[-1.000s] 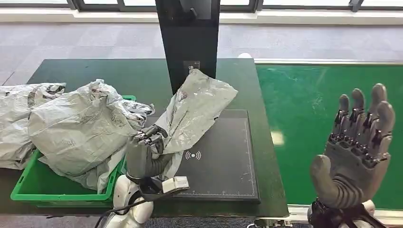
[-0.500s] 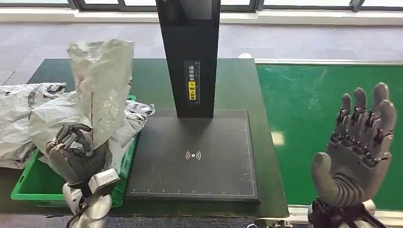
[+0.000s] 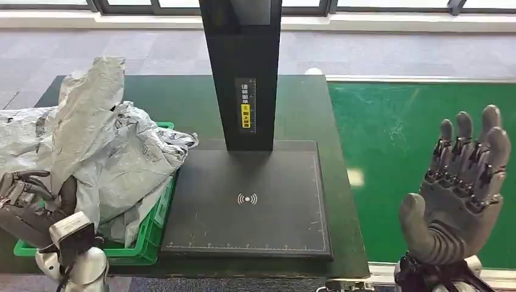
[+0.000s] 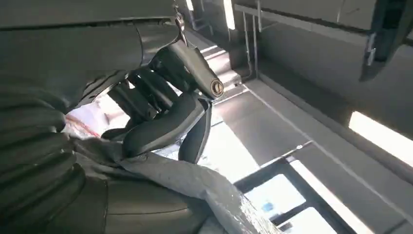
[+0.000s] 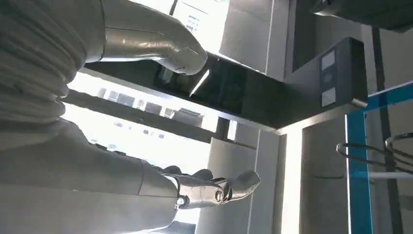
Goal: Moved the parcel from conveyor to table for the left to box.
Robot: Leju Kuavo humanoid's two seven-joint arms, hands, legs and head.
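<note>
While apparently pinched: parcel (image 3: 91, 131) above left hand (image 3: 27, 207).

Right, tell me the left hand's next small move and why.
Probably let go. The left hand grips the crinkled grey plastic parcel, which already lies over the pile in the green plastic crate. The right hand waits open over the green conveyor belt.

A parcel-sorting station: green conveyor (image 3: 420, 158) beside a scanner stand (image 3: 246, 73).
</note>
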